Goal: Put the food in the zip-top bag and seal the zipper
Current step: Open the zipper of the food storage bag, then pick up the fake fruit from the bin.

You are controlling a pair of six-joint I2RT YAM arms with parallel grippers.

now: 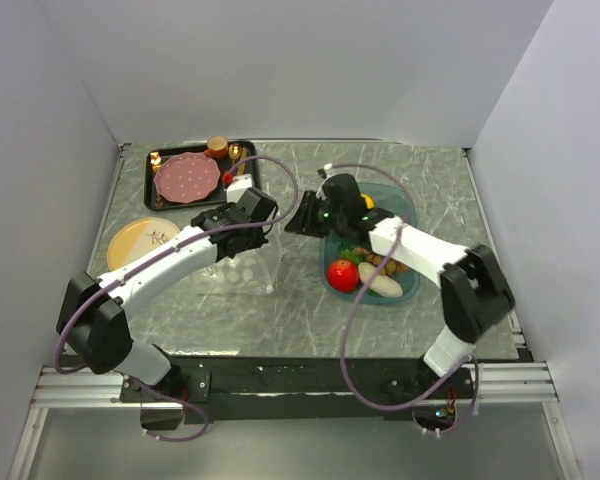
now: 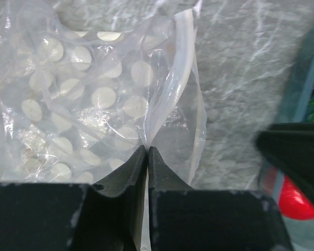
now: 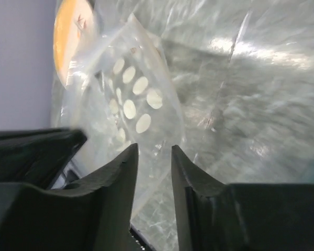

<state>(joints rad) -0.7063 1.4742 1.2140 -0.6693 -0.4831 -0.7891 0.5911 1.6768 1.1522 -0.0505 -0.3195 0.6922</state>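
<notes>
Near the middle of the table (image 1: 440,175), the left gripper (image 2: 147,151) is clenched on the bag (image 2: 83,99) just beside its zipper (image 2: 184,63), probably to hold the mouth up for filling. The right gripper (image 3: 154,157) stands parted and empty, facing the bag. Food (image 1: 342,274) lies in the teal tray (image 1: 408,205), partly under the right arm (image 1: 420,250); a yellow plate (image 1: 130,240) sits apart at left.
</notes>
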